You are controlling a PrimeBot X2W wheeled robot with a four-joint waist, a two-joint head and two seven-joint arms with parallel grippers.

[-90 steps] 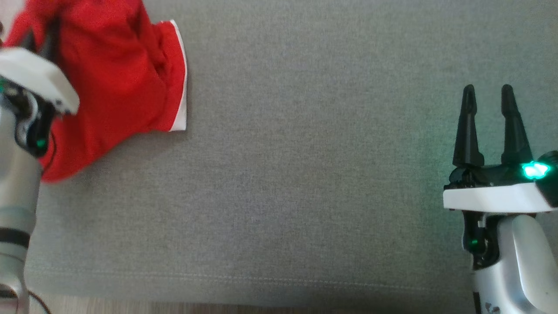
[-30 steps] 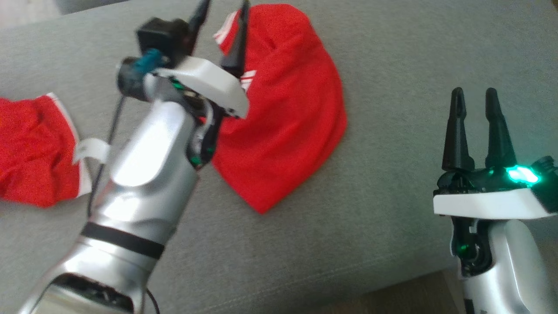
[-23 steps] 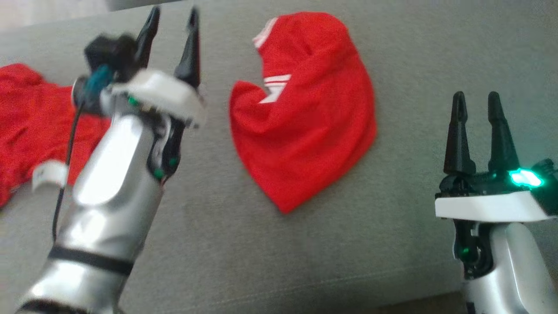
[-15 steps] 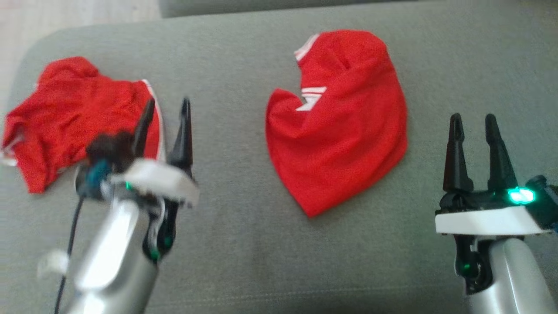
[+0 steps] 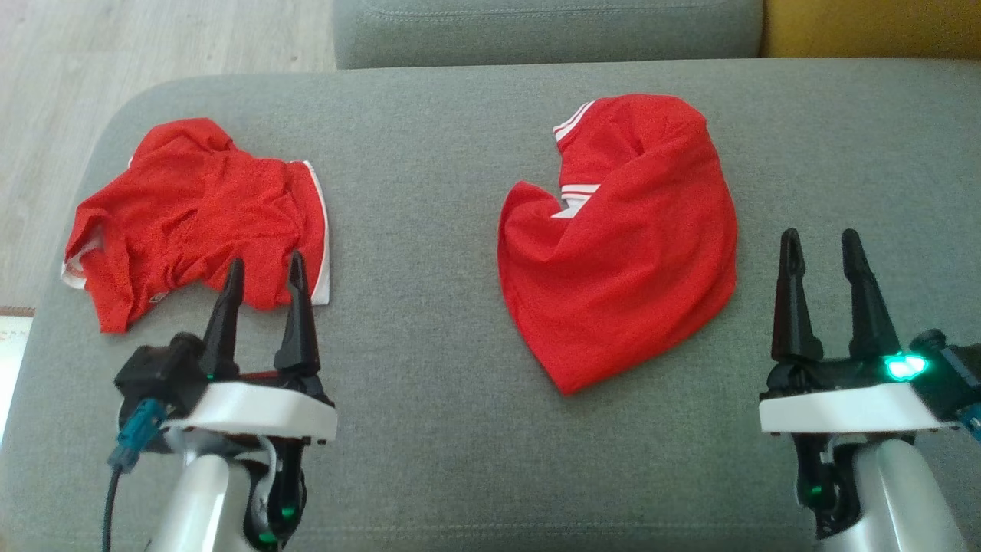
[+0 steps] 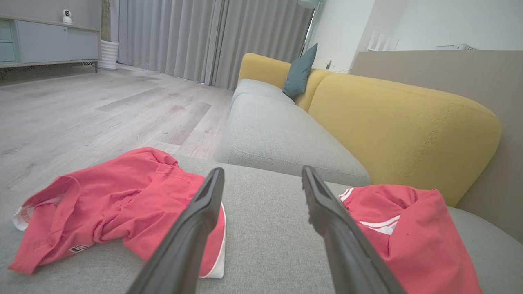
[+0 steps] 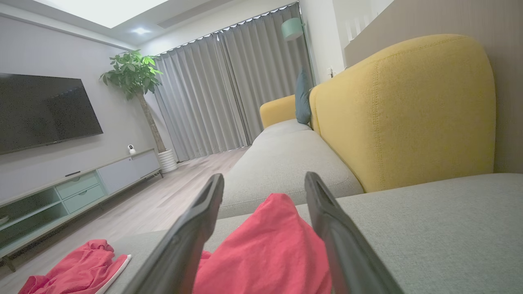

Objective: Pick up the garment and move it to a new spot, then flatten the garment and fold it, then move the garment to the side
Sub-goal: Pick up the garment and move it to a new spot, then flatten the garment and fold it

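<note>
**Head view.** My left gripper [image 5: 264, 262] and my right gripper [image 5: 820, 236] both stand with fingers spread wide and empty at the near side of the grey woven seat cushion [image 5: 429, 230]. A bunched red knit garment with white stripes [image 5: 636, 253] lies right of the cushion's middle. It is between the two grippers, nearer my right one, and touches neither. A crumpled red knit garment with a white-edged hem [image 5: 199, 215] lies at the cushion's left end, just beyond my left fingertips.

**Left wrist view.** The gap between my left fingers [image 6: 196, 228] frames bare cushion, with the hemmed garment to their left and the striped one to their right. This view adds the full mustard-yellow upholstered backrest [image 6: 400, 122] behind the cushion, which the head view cuts to a corner.

**Right wrist view.** The striped garment [image 7: 265, 245] shows through the gap between my right fingers, lying beyond their tips. Past the cushion's left end this view alone adds a dark wall-mounted television [image 7: 41, 110].
</note>
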